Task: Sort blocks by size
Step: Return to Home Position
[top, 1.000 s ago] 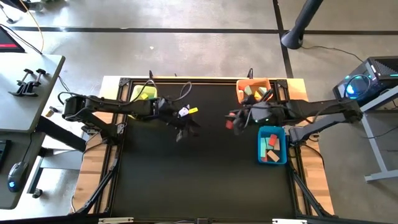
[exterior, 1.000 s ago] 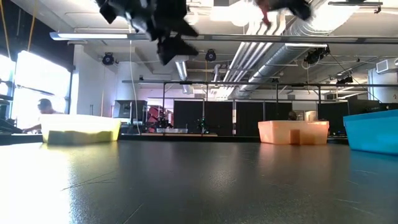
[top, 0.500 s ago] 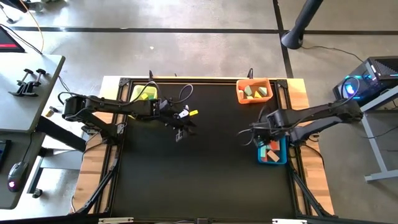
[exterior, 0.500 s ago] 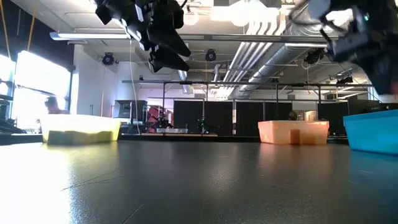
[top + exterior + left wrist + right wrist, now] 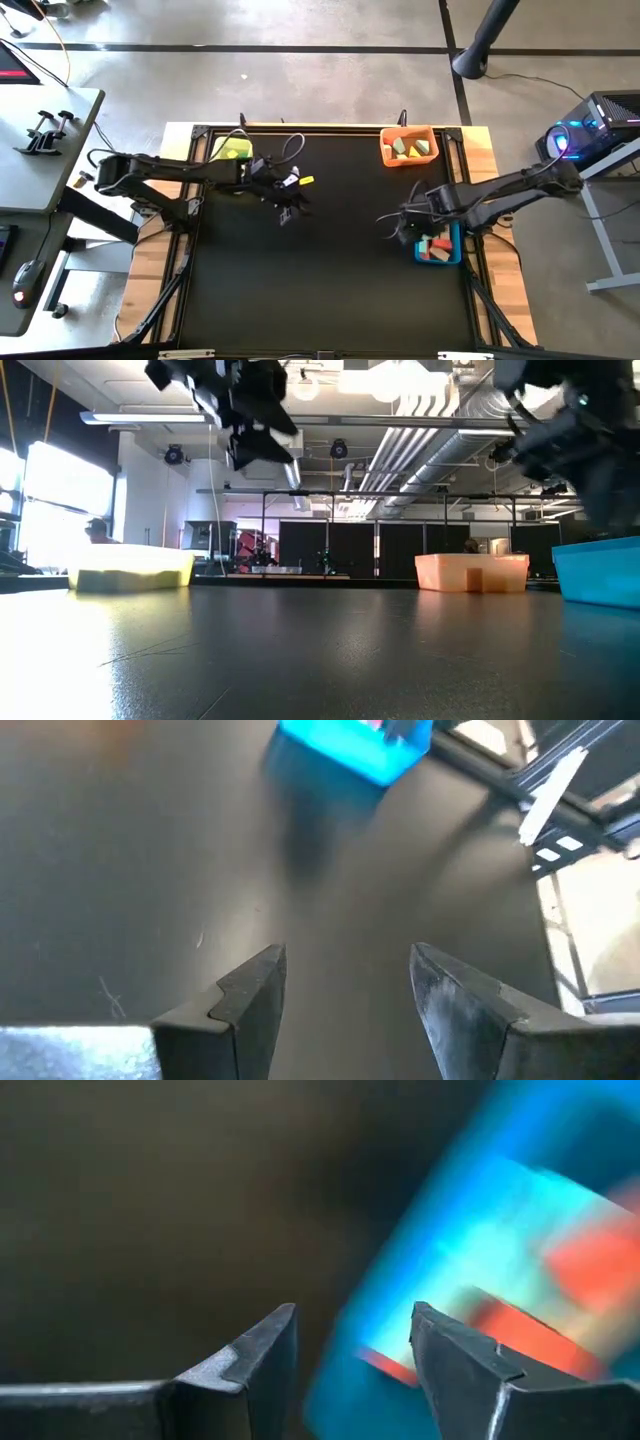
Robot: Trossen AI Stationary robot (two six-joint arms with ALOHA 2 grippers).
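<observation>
Blocks lie in three bins. Several red, mint and pink ones fill the blue bin (image 5: 437, 240) at the right edge. Green and tan ones sit in the orange bin (image 5: 408, 147) at the far right. A yellow-green one is in the yellow bin (image 5: 232, 150) at the far left. My right gripper (image 5: 399, 227) points down beside the blue bin's left wall, open and with nothing between its fingers (image 5: 350, 1342). Over the mat's far left-centre, my left gripper (image 5: 288, 210) hangs high, open and bare (image 5: 345, 982).
The black mat (image 5: 320, 280) spreads bare between the bins and toward the near edge. A metal frame rail (image 5: 190, 250) runs along each side of the mat. In the low view a person (image 5: 95, 532) shows far off in the room behind.
My right gripper has dropped from high near the orange bin toward the near edge, down to the blue bin's left wall, and has tipped to point down. A red piece seen at its fingers a second ago no longer shows there.
</observation>
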